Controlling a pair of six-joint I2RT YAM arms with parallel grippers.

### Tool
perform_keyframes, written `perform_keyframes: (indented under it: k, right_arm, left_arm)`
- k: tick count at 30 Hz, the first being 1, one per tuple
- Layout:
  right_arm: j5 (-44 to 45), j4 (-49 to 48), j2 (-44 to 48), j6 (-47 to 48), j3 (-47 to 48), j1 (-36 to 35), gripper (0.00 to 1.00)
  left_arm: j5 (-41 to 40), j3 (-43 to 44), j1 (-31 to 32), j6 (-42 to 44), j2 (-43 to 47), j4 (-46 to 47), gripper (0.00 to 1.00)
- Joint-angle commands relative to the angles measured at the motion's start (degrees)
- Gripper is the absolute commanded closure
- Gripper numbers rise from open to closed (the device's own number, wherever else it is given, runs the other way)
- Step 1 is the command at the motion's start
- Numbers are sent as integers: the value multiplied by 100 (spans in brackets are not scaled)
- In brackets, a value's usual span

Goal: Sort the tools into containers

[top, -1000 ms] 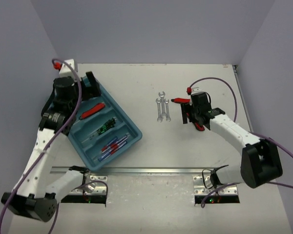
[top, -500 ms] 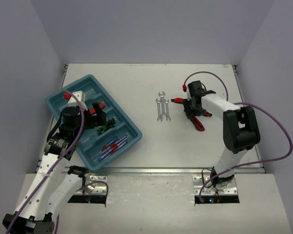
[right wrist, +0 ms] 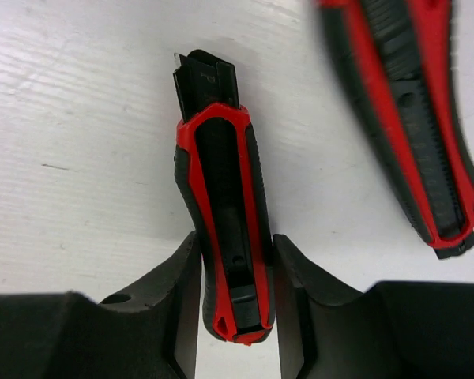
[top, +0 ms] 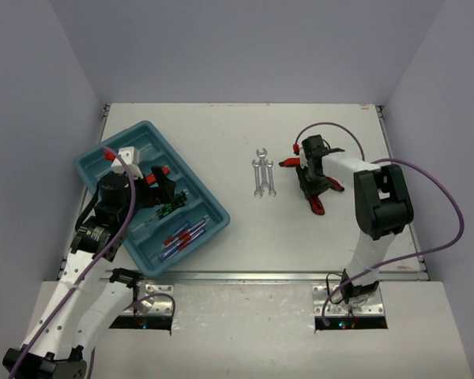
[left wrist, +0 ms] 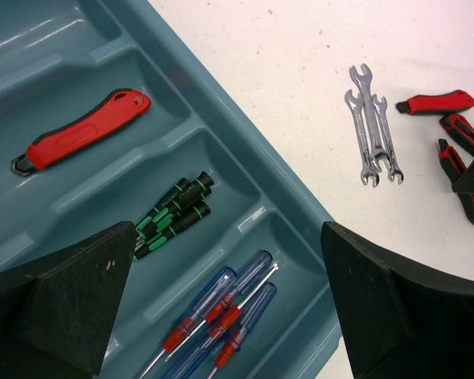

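Observation:
A teal tray at the left holds a red-handled tool, black screwdrivers with green marks and blue-and-red screwdrivers in separate long compartments. My left gripper hovers wide open above the tray, holding nothing. Small silver wrenches lie mid-table. At the right, my right gripper is down at the table, its fingers closed against both sides of a red-and-black-handled tool that lies flat. Another red-handled tool lies beside it.
A further red-handled tool lies just left of the right gripper, toward the wrenches. Purple cables loop from both arms. Grey walls enclose the table on three sides, and a metal rail runs along the near edge.
The right gripper's jaws have narrowed onto the red-and-black tool and its arm has folded in. The left arm has come lower and toward the front above the tray.

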State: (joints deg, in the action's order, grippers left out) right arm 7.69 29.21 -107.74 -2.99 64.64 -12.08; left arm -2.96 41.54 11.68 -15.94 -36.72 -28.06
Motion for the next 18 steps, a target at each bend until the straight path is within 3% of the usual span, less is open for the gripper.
perform_keyframes:
  k: [1, 6, 11, 13, 15, 18]
  right_arm:
    - [-1130, -151, 588, -273, -450, -64, 90]
    - [-1667, -615, 1983, -756, -889, -578, 96]
    - [-1382, -1040, 2617, -1335, -795, -1718, 100]
    - [-1051, -1533, 2861, -1754, -815, -2374, 100]
    - [-740, -1994, 2978, -1874, -812, -2923, 100]
    - [-268, -2370, 3006, -1937, -760, -3475, 100]
  left_arm:
    - [48, 64, 53, -10, 83, 288, 0]
    - [828, 252, 53, -426, -170, 344, 0]
    - [2245, -264, 59, -1925, -315, 1794, 0]
    - [2536, -604, 264, -2688, -517, 3125, 0]
    - [2449, -631, 639, -2910, -695, 3621, 0]
    - [2038, -279, 1126, -2803, -1188, 3575, 0]
